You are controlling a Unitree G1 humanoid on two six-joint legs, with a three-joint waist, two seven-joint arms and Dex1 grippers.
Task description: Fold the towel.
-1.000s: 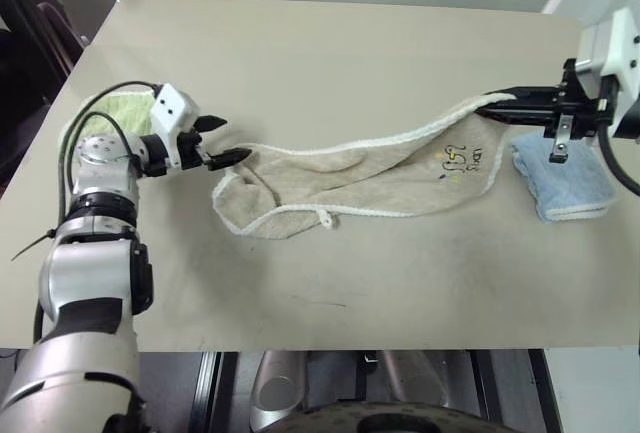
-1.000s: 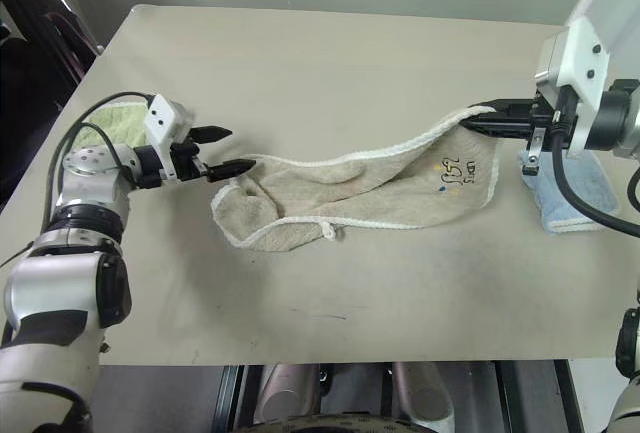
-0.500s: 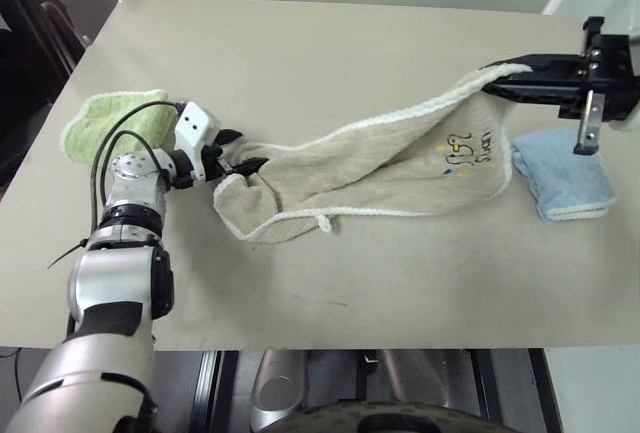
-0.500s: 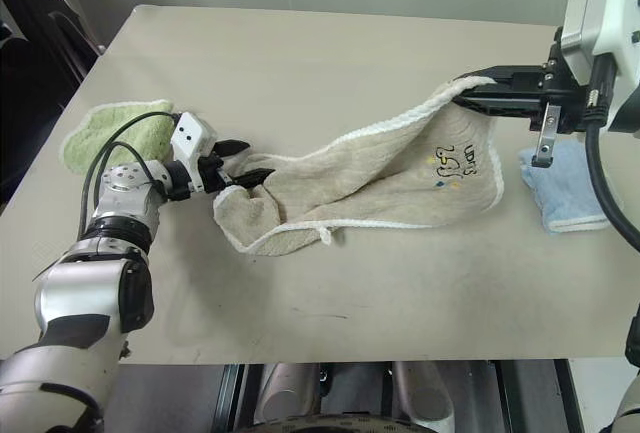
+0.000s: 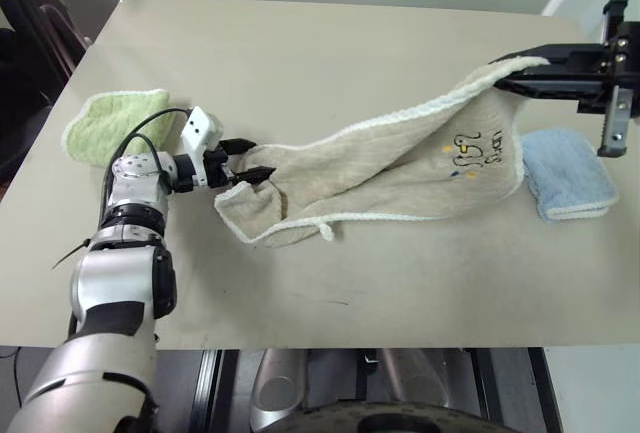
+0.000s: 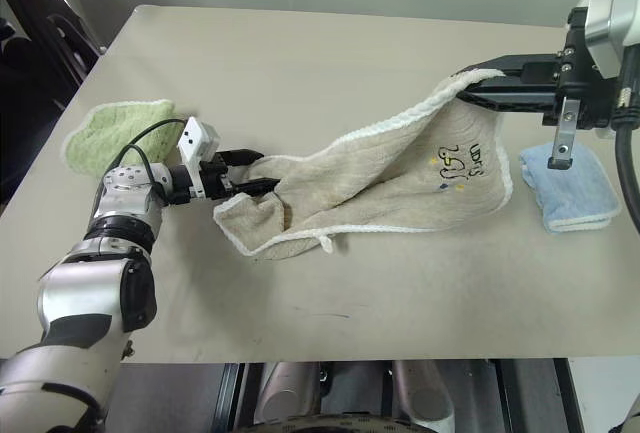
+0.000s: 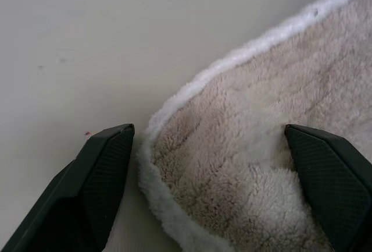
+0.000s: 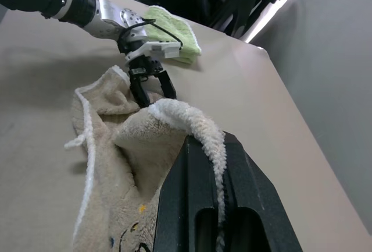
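- On the right, right gripper, partly cut off, pinches the towel corner aloft; print unreadable.
- Left gripper spread wide, straddling the towel's left corner.

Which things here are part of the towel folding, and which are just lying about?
In the job:
- beige towel
- right gripper, shut on its corner
- left gripper, open at its other end

Lying about:
- green towel
- blue towel
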